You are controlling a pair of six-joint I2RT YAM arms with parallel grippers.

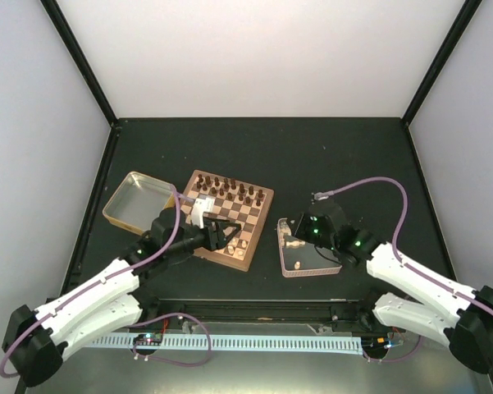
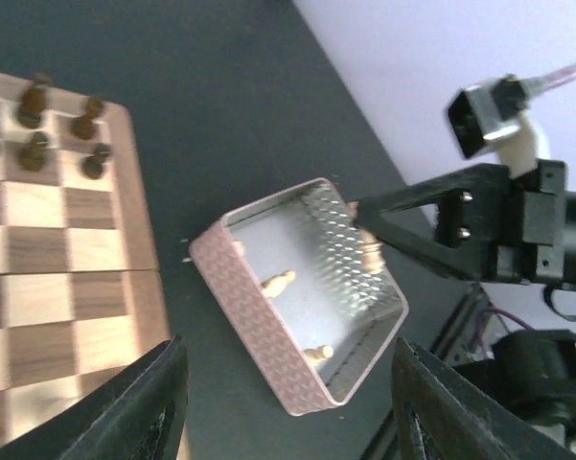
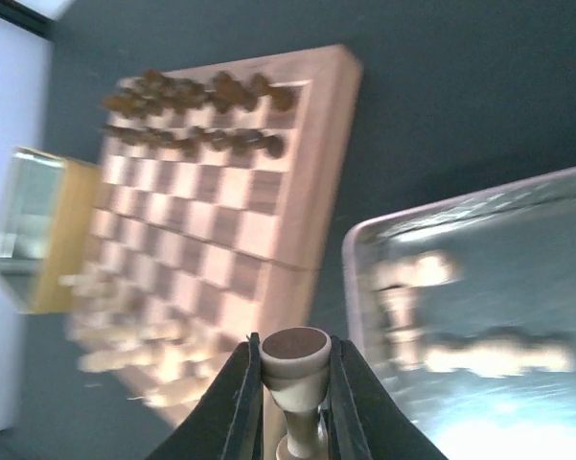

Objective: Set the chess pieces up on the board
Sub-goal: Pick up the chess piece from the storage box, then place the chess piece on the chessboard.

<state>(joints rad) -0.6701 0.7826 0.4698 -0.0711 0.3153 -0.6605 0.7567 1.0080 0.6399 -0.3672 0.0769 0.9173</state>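
Currently the right gripper (image 3: 289, 379) pinches an upright small pale beige wooden chess piece (image 3: 294, 353) at the left rim of the pink-sided square tray (image 3: 349, 278), facing the checkered square wooden board (image 3: 321, 144) at upper left; the left gripper (image 2: 288, 402) hovers spread, empty.

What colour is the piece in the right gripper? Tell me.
Pale beige. The chess piece in the right gripper shows best in the right wrist view.
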